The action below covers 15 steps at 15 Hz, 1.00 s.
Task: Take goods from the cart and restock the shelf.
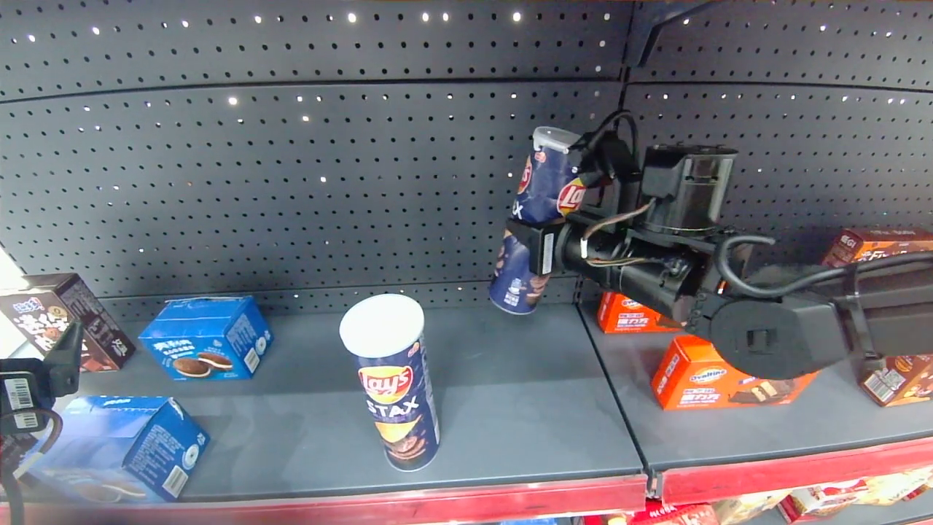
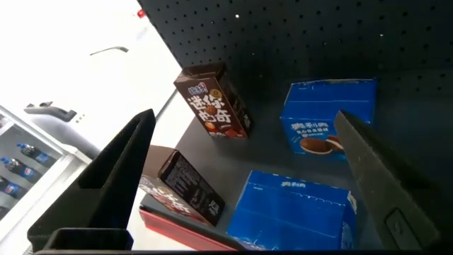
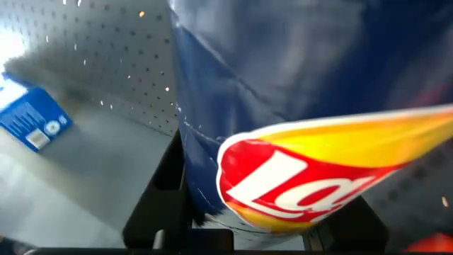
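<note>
Now right arm (image 1: pixel 765 321) level over the shelf (image 1: pixel 510 394), right fingers (image 1: pixel 538 248) tight around a tilted chip can (image 1: pixel 543 189); left fingers (image 2: pixel 120 170) apart.

Dark grey shelf (image 1: pixel 525 394) with a red front lip and a perforated back panel, in two sections that meet at a seam.

**Left section:**
- Upright chip can (image 1: pixel 393 379), front centre.
- Rear blue box (image 1: pixel 206 337), by the panel.
- Front blue box (image 1: pixel 124 445), at the lip.
- Brown box (image 1: pixel 65 317), standing far left.

**Right section:**
- Rear orange box (image 1: pixel 630 313).
- Front orange box (image 1: pixel 718 379), nearer the lip.
- Dark box (image 1: pixel 893 379), far right.
</note>
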Tool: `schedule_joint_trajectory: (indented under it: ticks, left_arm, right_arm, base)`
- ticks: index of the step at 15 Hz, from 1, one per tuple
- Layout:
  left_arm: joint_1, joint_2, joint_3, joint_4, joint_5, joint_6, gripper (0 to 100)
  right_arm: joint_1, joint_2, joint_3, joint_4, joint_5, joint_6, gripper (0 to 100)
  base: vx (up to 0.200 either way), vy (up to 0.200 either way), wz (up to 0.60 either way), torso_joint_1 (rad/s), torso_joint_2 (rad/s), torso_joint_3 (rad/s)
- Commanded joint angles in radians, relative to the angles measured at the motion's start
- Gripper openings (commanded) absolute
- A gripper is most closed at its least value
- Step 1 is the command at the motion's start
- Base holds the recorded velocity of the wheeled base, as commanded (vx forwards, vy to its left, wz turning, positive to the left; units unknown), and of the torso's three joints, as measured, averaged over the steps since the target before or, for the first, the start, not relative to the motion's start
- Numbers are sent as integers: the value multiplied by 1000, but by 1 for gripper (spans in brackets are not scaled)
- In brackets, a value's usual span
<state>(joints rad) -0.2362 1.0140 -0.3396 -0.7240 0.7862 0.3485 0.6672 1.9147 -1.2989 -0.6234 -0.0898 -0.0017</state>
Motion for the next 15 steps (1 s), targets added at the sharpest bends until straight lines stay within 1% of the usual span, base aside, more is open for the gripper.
schedule_joint_trajectory:
  ticks: [1, 3, 4, 6, 7, 9, 11, 12, 15]
  left_arm:
    - [-2, 20, 1, -12, -1, 1, 100]
    - [-2, 26, 4, -37, -1, 27, 100]
    - [-2, 28, 5, -41, -1, 35, 100]
    - [-2, 32, 7, -43, 1, 38, 100]
    - [-2, 37, 7, -43, -1, 40, 100]
    - [-2, 60, 5, -61, -1, 41, 100]
    - [-2, 67, 4, -72, -1, 44, 100]
    - [0, 67, 5, -77, 1, 56, 100]
    - [0, 64, 10, -77, 1, 58, 100]
  right_arm:
    - [6, 81, -108, 74, 25, -61, 0]
    - [9, 121, -177, 175, 36, -69, 0]
    - [17, 144, -197, 188, 36, -70, 0]
    - [32, 185, -240, 186, 30, -69, 0]
    - [41, 227, -289, 188, 28, -69, 0]
    - [55, 273, -338, 183, 16, -69, 0]
    - [72, 290, -347, 186, 16, -69, 0]
    - [86, 317, -358, 182, 15, -69, 0]
    - [104, 348, -376, 177, 12, -70, 0]
  base:
    - [0, 0, 0, 0, 0, 0]
    - [0, 0, 0, 0, 0, 0]
    - [0, 0, 0, 0, 0, 0]
    - [0, 0, 0, 0, 0, 0]
    - [0, 0, 0, 0, 0, 0]
    - [0, 0, 0, 0, 0, 0]
    - [0, 0, 0, 0, 0, 0]
    - [0, 0, 0, 0, 0, 0]
    - [0, 0, 0, 0, 0, 0]
